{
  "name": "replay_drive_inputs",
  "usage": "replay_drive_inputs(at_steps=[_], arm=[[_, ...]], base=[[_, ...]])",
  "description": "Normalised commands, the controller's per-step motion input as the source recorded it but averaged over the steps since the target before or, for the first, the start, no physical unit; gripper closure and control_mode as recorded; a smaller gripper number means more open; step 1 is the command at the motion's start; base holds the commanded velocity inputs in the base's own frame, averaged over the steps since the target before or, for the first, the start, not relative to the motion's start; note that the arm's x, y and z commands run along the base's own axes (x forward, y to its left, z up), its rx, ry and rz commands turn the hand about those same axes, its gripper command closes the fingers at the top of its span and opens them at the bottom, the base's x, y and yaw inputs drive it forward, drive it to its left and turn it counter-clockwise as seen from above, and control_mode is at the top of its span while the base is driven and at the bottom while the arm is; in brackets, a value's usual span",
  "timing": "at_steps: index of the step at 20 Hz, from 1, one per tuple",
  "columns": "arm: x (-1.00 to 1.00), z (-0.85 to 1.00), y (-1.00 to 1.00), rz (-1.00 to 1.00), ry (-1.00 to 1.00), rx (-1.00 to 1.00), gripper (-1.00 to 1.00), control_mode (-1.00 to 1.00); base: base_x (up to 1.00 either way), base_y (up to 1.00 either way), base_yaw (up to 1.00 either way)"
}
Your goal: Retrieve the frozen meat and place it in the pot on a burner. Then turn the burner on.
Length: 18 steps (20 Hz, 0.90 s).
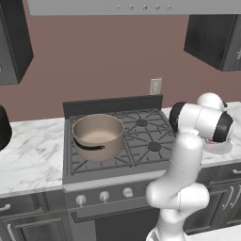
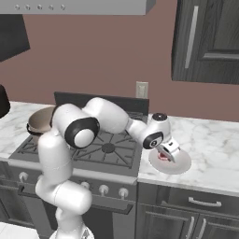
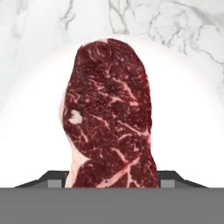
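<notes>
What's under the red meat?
A round pale plate lies under the frozen meat, resting on the marble counter. The middle of the plate is hidden by the meat.

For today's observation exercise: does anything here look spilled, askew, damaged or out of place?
Nothing stands out. The pot sits upright on a burner, and the meat lies flat on the plate on the counter, nothing spilled.
</notes>
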Motion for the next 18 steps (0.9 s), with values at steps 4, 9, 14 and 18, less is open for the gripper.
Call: replay_drive_inputs(at_steps=[4, 9, 14, 18], arm=[[0.00, 0.43, 0.40, 0.06, -0.04, -0.13, 1.00, -1.00], [0.00, 0.64, 0.37, 0.04, -0.06, -0.01, 1.00, -1.00], [-0.01, 0.95, 0.37, 0.06, -0.12, 0.01, 1.00, -1.00], [0.00, 0.76, 0.41, 0.09, -0.04, 0.03, 1.00, -1.00]], base=[[0.00, 0.00, 0.00], [0.00, 0.00, 0.00], [0.00, 0.00, 0.00], [0.00, 0.00, 0.00]])
